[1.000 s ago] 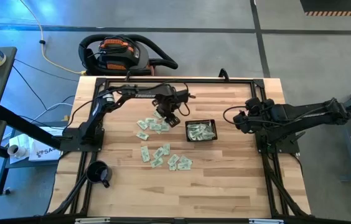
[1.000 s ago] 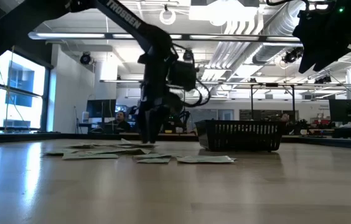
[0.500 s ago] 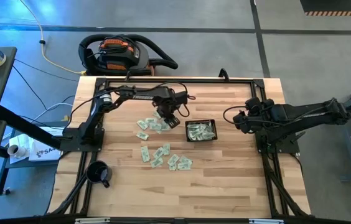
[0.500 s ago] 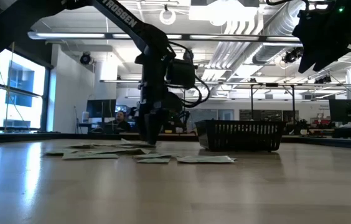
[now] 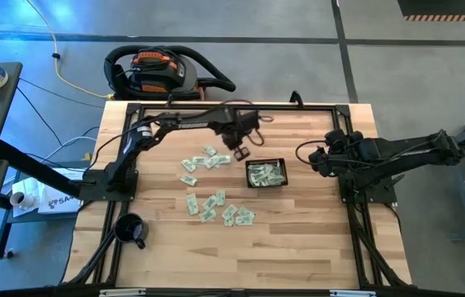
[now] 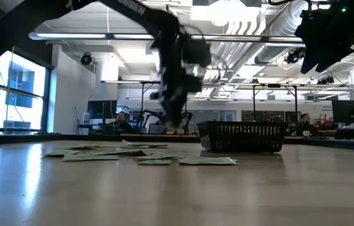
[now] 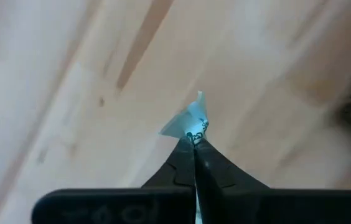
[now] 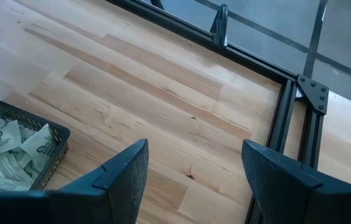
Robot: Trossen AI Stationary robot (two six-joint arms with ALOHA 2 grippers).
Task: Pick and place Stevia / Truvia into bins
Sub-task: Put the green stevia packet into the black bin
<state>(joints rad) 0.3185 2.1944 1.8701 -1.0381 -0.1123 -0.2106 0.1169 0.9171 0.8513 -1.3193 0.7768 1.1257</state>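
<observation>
The Stevia / Truvia sachets are small flat paper rectangles, pale green and white with dark print. They lie in two loose groups on the table: one group just left of the basket, another nearer the front edge. Further sachets fill the black basket, crumpled and overlapping (mesh wall visible in the right wrist view).

The left gripper holds one sachet. In the left wrist view the jaws are clenched on it, meeting tip to tip, with a pale folded corner protruding beyond the tips. The gripper is above the table, just beyond the basket's far left corner.

Change from the earlier frames: one second ago the left gripper was low over the group left of the basket, its tips at table level in the low view. It has since risen and shifted toward the basket; in the low view the gripper now hangs clear of the table beside the basket.

The right gripper remains parked to the right of the basket, jaws released (wide gap in the right wrist view), unchanged.
</observation>
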